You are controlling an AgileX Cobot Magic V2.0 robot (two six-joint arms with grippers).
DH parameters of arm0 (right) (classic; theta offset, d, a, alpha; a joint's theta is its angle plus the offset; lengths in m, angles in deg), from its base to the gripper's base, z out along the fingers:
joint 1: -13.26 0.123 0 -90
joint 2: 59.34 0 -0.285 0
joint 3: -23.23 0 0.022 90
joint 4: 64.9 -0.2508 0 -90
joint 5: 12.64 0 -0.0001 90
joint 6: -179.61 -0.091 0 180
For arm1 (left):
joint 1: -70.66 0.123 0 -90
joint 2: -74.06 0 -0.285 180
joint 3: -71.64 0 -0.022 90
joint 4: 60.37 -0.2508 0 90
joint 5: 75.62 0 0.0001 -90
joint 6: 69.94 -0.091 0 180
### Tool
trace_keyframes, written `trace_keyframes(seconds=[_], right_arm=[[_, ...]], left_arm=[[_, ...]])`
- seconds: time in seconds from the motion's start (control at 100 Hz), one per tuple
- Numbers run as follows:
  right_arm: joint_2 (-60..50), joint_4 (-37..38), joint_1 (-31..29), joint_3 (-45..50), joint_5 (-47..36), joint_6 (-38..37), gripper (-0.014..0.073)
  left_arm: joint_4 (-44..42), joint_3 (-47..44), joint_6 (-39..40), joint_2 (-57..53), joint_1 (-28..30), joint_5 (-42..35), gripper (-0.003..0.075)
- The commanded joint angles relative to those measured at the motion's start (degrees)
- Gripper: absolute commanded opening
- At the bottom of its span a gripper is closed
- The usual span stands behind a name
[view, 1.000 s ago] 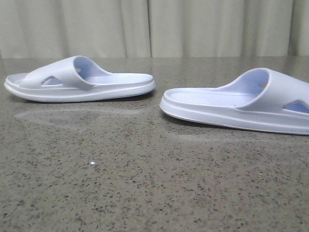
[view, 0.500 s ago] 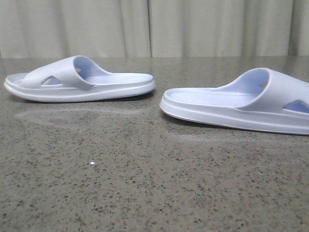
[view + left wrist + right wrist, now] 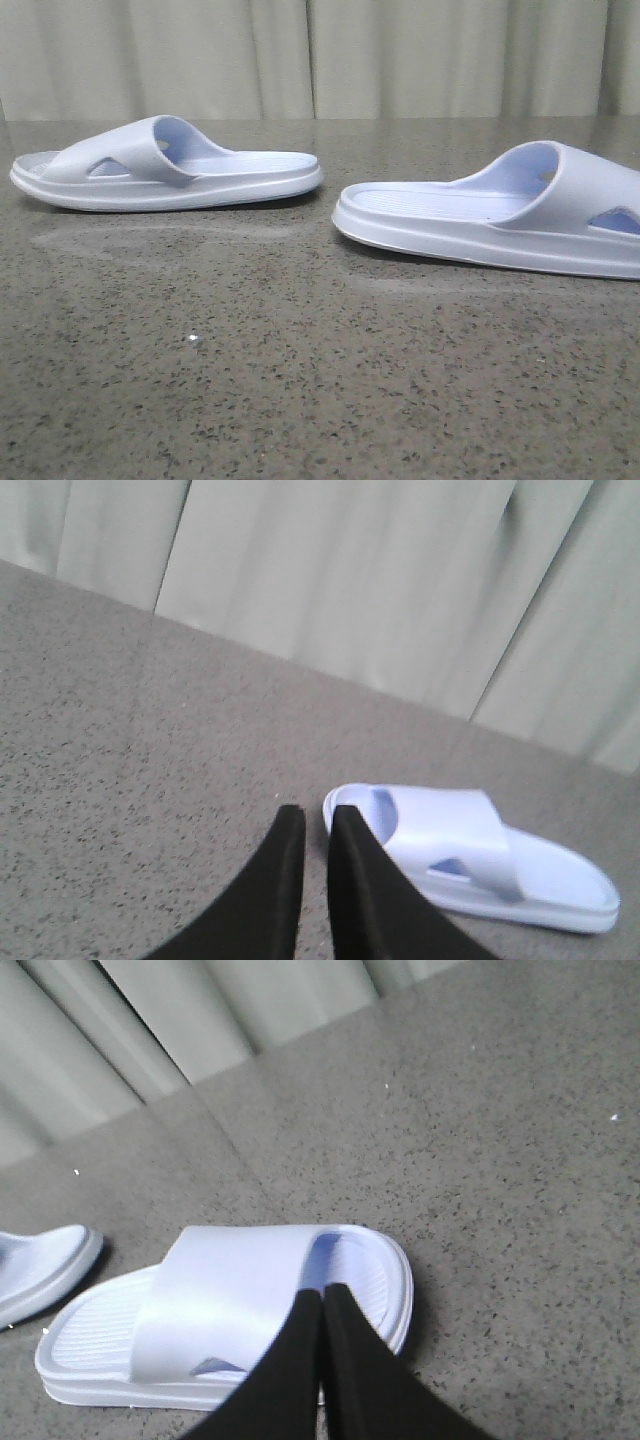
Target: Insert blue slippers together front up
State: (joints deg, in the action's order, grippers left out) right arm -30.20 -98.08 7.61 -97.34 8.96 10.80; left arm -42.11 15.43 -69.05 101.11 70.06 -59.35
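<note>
Nothing done yet, by the look of it: both slippers lie flat and apart on the speckled stone counter.

Left slipper sits just ahead of the left hand, fingers nearly closed, empty. Right hand pinched shut, empty, over the right slipper.

Moulded foam, ribbed footbeds, thick soles.

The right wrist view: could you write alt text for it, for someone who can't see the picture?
A pale blue slipper lies sole-down on a speckled grey table, with the right gripper, its two black fingers pressed shut, hanging over the slipper's strap end. The tip of the second slipper shows at one edge, and a pale curtain hangs behind the table.
</note>
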Motion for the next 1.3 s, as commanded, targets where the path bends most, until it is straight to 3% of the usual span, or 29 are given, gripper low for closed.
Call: trace_keyframes(seconds=[0.0,0.2,0.27,0.4,0.49,0.74,0.87,1.13,1.29], right_arm=[[7.91,1.40,-0.51,-6.25,-0.25,0.21,-0.0078],[19.97,1.40,-0.51,-12.93,5.87,2.47,-0.0037],[21.72,1.40,-0.51,-14.26,7.84,2.82,0.0048],[24.43,1.27,-0.51,-15.70,9.39,2.82,0.0280],[26.16,1.27,-0.51,-16.38,8.13,3.43,0.0318],[36.90,1.27,-0.64,-21.64,9.69,4.67,0.0318],[40.93,-0.31,-4.49,-23.00,12.13,5.81,0.0318],[45.09,-22.76,-19.79,-23.00,27.49,27.17,0.0318],[49.68,-25.54,-21.67,-23.00,31.65,30.74,0.0318]], left_arm=[[-3.13,6.48,0.35,7.74,0.24,2.05,0.0015],[-1.84,11.28,-2.69,19.09,0.00,6.85,0.0040],[2.80,11.70,-7.03,20.88,-0.24,7.05,0.0113],[10.41,12.51,-11.73,23.40,-1.02,6.19,0.0341],[11.63,13.69,-11.75,25.52,-1.02,6.19,0.0434],[12.06,17.08,-12.41,30.55,-1.02,6.71,0.0435],[12.06,18.00,-13.15,31.96,-1.02,7.36,0.0435],[12.82,18.10,-14.44,32.20,-1.02,6.86,0.0435],[12.93,18.10,-14.47,32.20,-1.02,6.40,0.0435]])
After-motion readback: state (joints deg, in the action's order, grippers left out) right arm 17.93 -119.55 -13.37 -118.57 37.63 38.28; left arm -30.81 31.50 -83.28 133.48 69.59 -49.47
